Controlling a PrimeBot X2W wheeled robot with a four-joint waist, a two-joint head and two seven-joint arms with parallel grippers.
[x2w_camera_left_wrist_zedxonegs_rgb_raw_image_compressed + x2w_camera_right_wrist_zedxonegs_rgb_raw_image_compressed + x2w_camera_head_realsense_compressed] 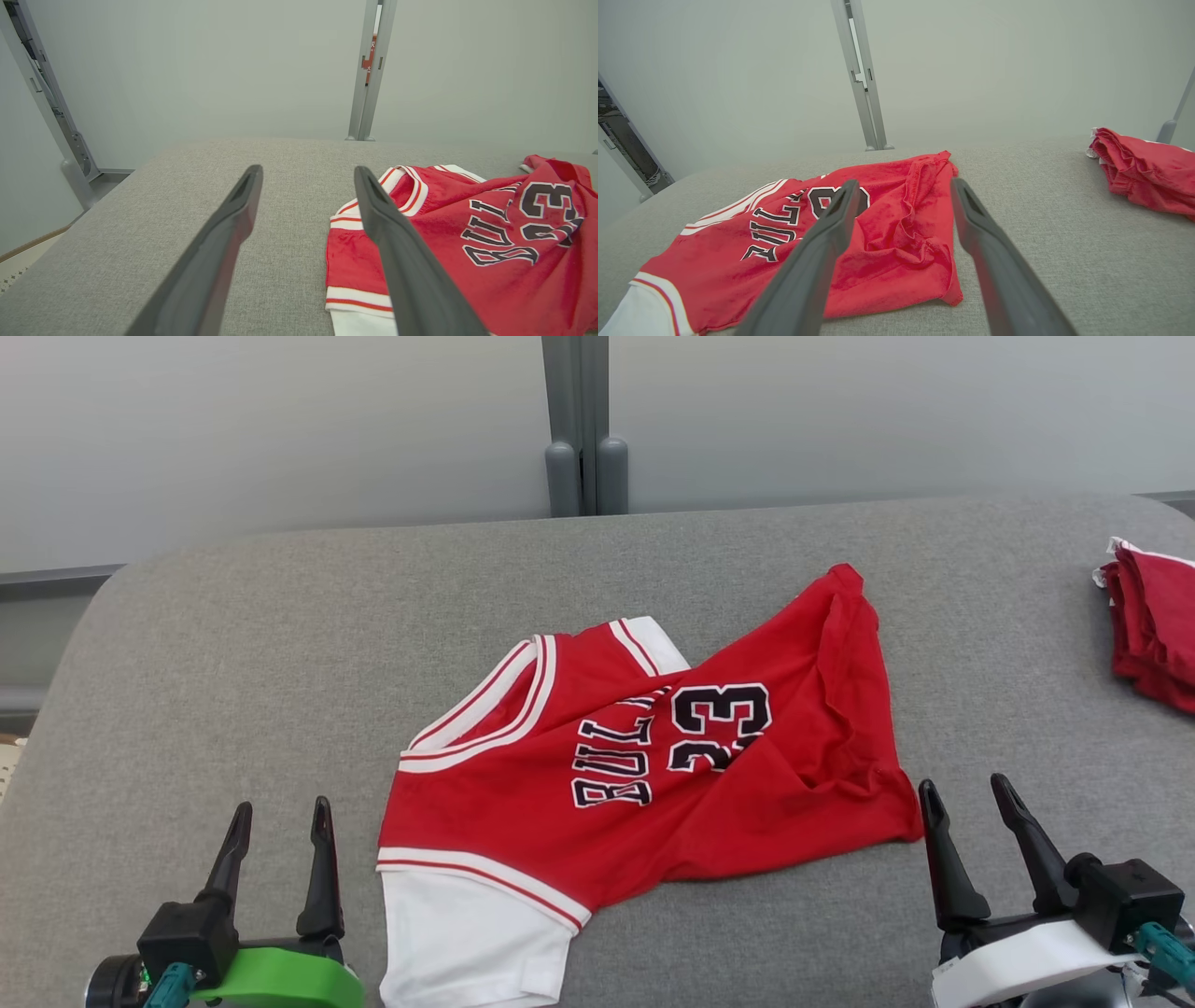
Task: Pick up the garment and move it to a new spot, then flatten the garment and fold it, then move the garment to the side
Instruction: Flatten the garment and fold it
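Head view: the left claw (283, 805) hangs at the lower left, released, fingers spread and holding nothing, a short way left of the garment's white sleeve. The garment (653, 775), a red jersey marked 23, lies rumpled at the middle of the grey counter (280, 616), collar to the left, hem bunched to the right. The right claw (963, 783) is likewise released and empty, just beside the hem corner. A red cloth pile (1153, 625) rests at the far right edge.

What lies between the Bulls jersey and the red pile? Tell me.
Bare grey fabric surface only, between Bulls jersey and red pile; the head view shows it.
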